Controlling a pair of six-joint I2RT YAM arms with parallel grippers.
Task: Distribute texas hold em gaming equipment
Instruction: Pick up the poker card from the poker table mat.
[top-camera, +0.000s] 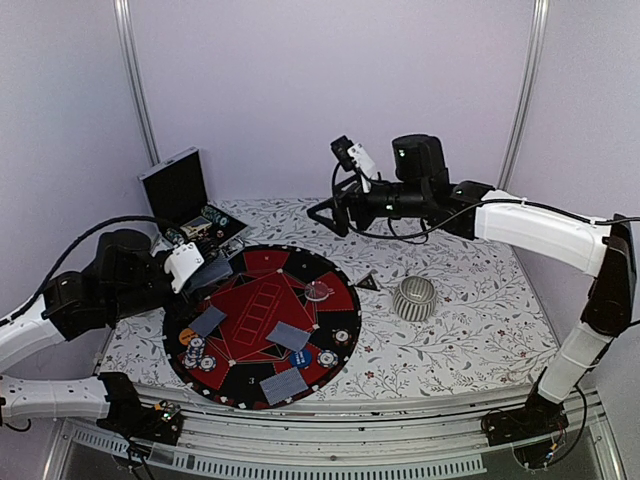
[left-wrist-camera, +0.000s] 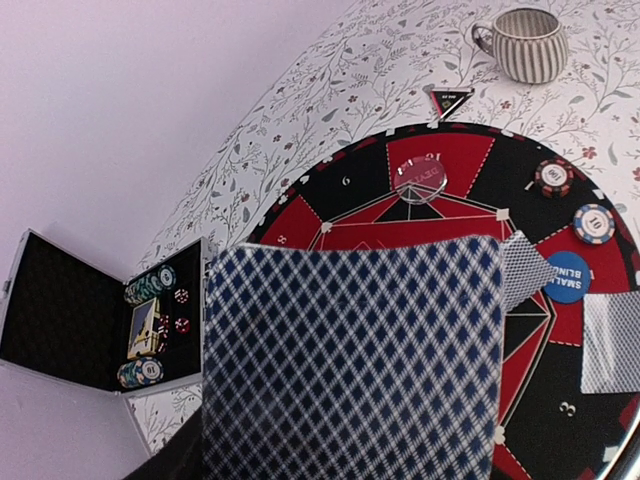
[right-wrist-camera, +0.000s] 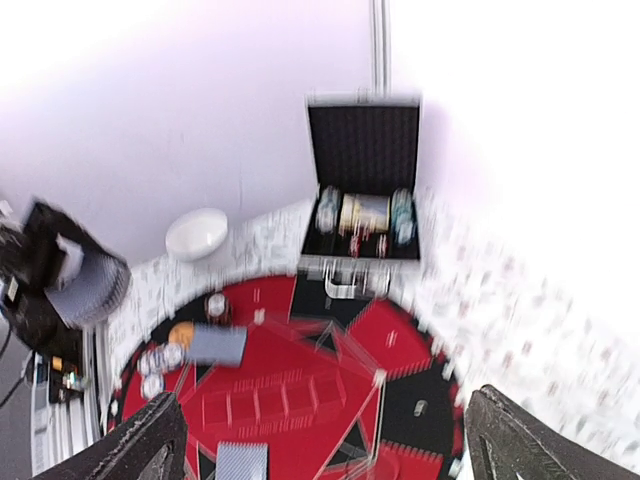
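The floral-cloth table (top-camera: 470, 330) carries a round black-and-red poker mat (top-camera: 265, 263), which lies toward the near edge, left of the middle. At the far left corner the black hinged case (top-camera: 175, 185) stands open with its lid upright. Its tray holds two rows of case chips (left-wrist-camera: 150, 285), a pale card-sized block (left-wrist-camera: 145, 328) between them, and a few small red dice (left-wrist-camera: 182, 296) beside that.

The ribbed silver cup (top-camera: 413, 298) sits on the cloth just beside the mat's right rim.

The left gripper (top-camera: 200, 268) hovers over the mat's far left rim. Its fingers are partly closed on a thin card lot, whose blue-patterned back fills the left wrist view. The right gripper (top-camera: 325, 218) hangs high over the table's far edge, its fingers (right-wrist-camera: 150, 450) spread wide with nothing between them.

Three face-down card lots lie on the mat: a left card lot (top-camera: 208, 320), a middle card lot (top-camera: 290, 336) and a near card lot (top-camera: 284, 385). Whether each is one card or two cannot be told.

There are three discs. The clear disc (top-camera: 318, 291) lies near the mat's far right rim, the blue disc (top-camera: 300, 358) toward the near right, and the orange disc (top-camera: 187, 337) at the left rim.

Two right-rim chips (top-camera: 342, 336) lie near the blue disc. Left-rim chips (top-camera: 207, 363), at least two, lie just beside the orange disc.
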